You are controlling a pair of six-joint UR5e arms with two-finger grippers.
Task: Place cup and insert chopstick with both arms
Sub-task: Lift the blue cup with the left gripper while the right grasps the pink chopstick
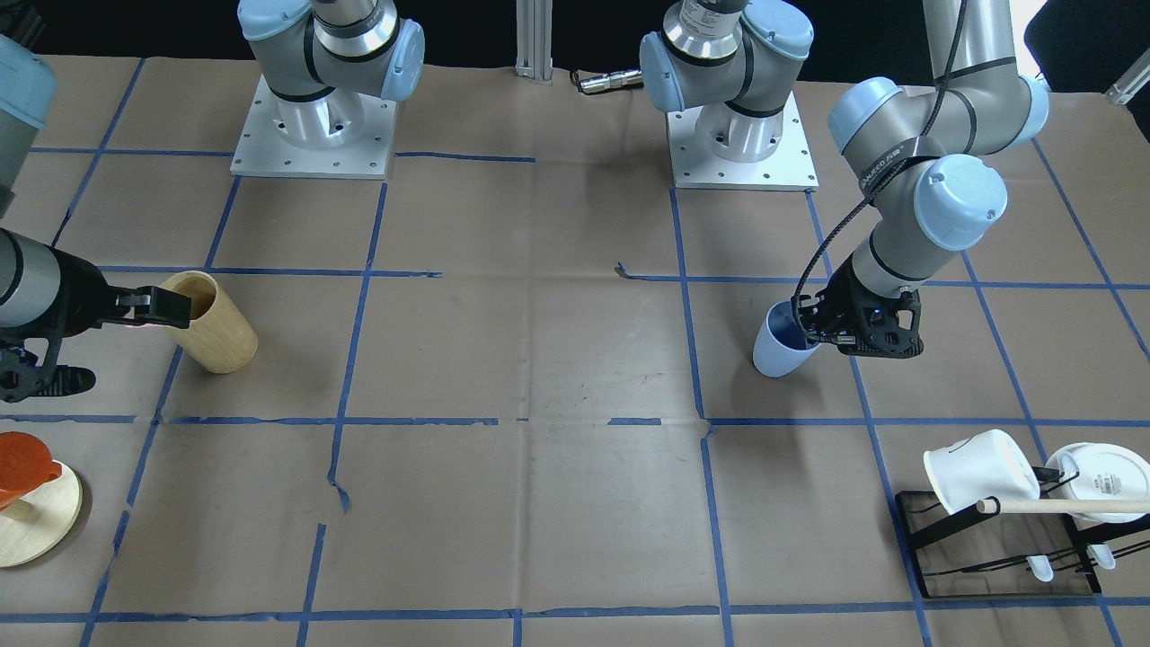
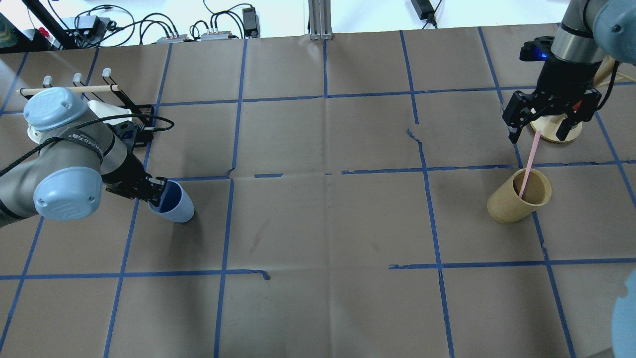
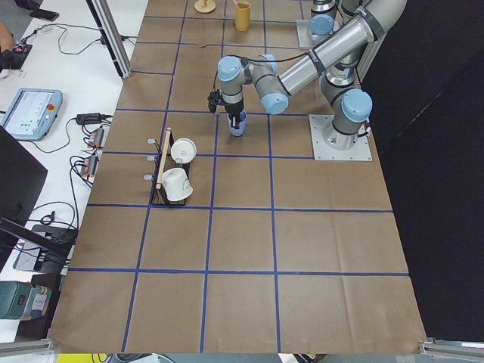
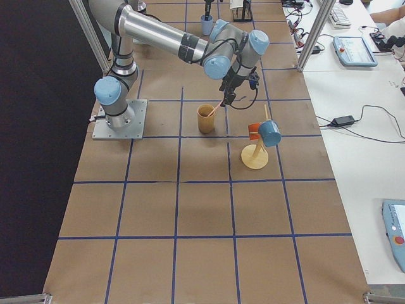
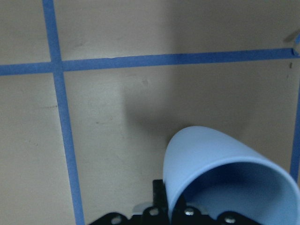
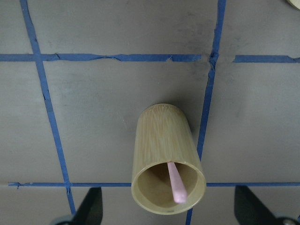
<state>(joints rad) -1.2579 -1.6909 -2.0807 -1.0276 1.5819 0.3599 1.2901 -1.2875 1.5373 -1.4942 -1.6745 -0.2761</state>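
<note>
The light blue cup (image 2: pixel 175 206) stands upright on the left part of the table. It also shows in the front view (image 1: pixel 778 349) and the left wrist view (image 5: pixel 220 173). My left gripper (image 2: pixel 158 195) is shut on its rim, one finger inside. The pale pink chopstick (image 2: pixel 529 161) leans inside the tan wooden cup (image 2: pixel 516 199), its top sticking out toward my right gripper (image 2: pixel 538 133). That gripper is open, jaws wide apart above the stick and not touching it. The right wrist view shows the chopstick (image 6: pixel 176 185) in the wooden cup (image 6: pixel 164 145).
A black rack with white mugs (image 1: pixel 979 472) and a thick beige rod (image 2: pixel 69 89) stands at the table's left end. A round wooden stand (image 1: pixel 36 517) with an orange piece stands at the right end, behind my right gripper. Both arm bases (image 1: pixel 314 126) are at the robot's edge.
</note>
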